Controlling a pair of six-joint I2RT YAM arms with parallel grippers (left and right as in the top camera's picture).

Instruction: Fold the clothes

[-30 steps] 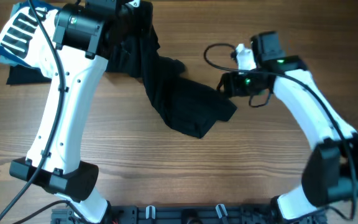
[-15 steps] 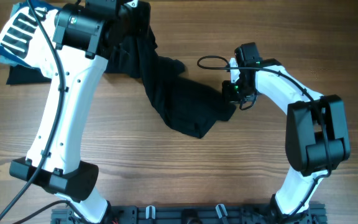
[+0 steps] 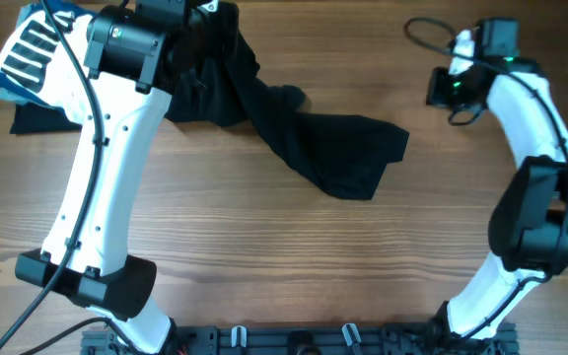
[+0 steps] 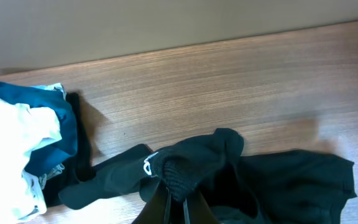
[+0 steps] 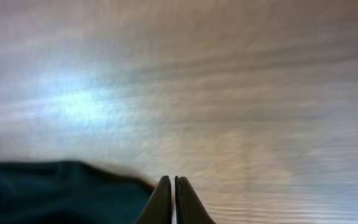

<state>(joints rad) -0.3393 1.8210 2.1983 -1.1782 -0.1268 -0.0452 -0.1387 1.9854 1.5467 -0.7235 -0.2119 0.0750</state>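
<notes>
Wooden desk point(image 3: 264, 266) bearing black shirt point(image 3: 333, 158), sprawling crumpled from far left toward centre. Left gripper point(image 4: 174, 200) clamping shut on shirt's bunched edge; small white logo mark point(image 4: 148, 167) showing, unreadable. Right gripper point(image 5: 174, 186) hanging closed, gripping nothing, near shirt's edge. White and blue garments point(image 4: 23, 143) lying far left.

On the table point(image 3: 264, 266), the shirt point(image 3: 333, 158) stretched from the upper left-centre of the frame down to its middle, with the heap of smaller garments point(image 3: 23, 54) left of it in the upper left corner.
</notes>
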